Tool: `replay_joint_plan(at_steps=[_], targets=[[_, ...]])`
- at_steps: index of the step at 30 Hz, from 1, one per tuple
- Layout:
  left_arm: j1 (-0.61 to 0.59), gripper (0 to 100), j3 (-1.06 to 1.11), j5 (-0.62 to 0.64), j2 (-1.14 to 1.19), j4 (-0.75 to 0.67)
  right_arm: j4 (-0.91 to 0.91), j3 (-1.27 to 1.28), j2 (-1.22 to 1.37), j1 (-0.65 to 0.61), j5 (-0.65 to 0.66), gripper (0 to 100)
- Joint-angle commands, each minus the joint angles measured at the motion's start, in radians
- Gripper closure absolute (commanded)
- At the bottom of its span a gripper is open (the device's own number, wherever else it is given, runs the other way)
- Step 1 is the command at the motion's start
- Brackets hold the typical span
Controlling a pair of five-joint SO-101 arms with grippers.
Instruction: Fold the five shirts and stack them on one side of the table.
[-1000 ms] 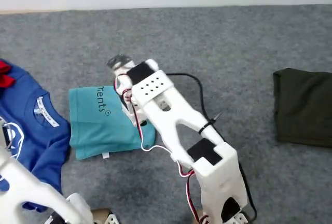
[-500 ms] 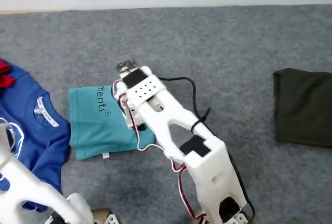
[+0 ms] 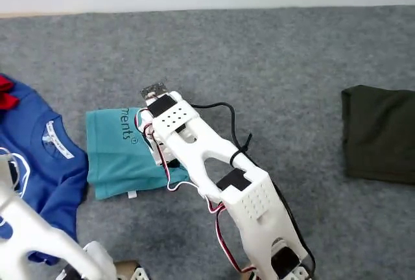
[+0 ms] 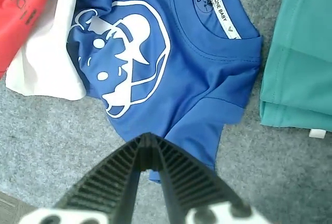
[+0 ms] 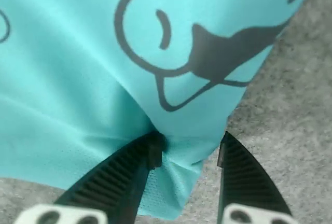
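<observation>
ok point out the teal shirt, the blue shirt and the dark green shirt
teal shirt [image 3: 117, 157] high view, bare folded front
blue shirt [image 4: 202, 63] left wrist view, chest below collar
dark green shirt [image 3: 379, 134] high view, middle of fabric

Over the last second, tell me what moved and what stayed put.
The right arm swung a little to the left and dipped lower over the folded teal shirt. The right gripper now sits open, with the shirt's edge between its fingers. No grasp or release is visible. The teal shirt, blue shirt, dark green shirt and left arm kept their places.
</observation>
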Motion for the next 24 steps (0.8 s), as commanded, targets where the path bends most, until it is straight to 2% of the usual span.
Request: replay_joint_plan(at_steps=[1,5,11,17,24], targets=[[0.002,100,-0.005,-0.003,-0.029,-0.009,0.022,-0.012,0.005,-0.004,-0.012,84.8],[0.002,100,-0.008,-0.003,-0.029,-0.009,0.035,-0.012,0.005,-0.002,0.098,99.2],[0.002,100,-0.008,-0.005,-0.029,-0.009,0.094,-0.012,-0.07,0.067,0.158,98.8],[0.002,100,-0.01,-0.005,-0.029,-0.011,0.107,-0.011,-0.145,0.217,0.404,98.8],[0.003,100,-0.01,-0.005,-0.029,-0.011,0.091,-0.011,-0.145,0.397,0.83,98.8]])
